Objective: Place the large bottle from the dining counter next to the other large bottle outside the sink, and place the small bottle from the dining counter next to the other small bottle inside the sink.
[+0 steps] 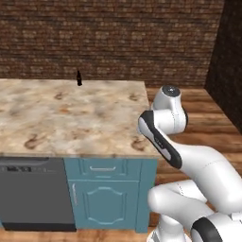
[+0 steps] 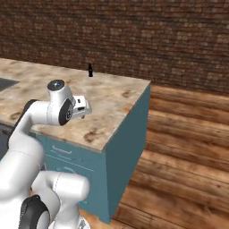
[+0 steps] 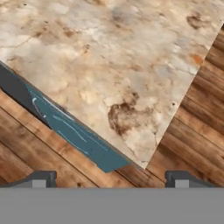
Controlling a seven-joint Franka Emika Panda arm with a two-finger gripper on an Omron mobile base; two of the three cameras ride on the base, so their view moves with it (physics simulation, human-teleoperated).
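Note:
A lone all-black bottle [image 1: 79, 78] with a narrow neck stands upright at the far edge of the dining counter [image 1: 71, 118], also seen as the bottle [image 2: 90, 70] in the right base view. It looks short, like the small bottle, though at this distance its size is hard to judge. My gripper [image 3: 112, 181] hangs above the near right corner of the dining counter [image 3: 109, 57], far from the bottle. Its fingertips [image 3: 43, 179] stand wide apart with nothing between them. The white hand [image 2: 81, 106] sits high over the marbled top [image 2: 103, 103].
A grey dishwasher front [image 1: 35, 194] and teal cabinet doors [image 1: 106, 196] face me under the counter. Wooden floor [image 2: 179, 147] lies to the right, a brick wall [image 1: 118, 38] behind. A dark grey patch [image 2: 5, 83] is set into the top at the far left.

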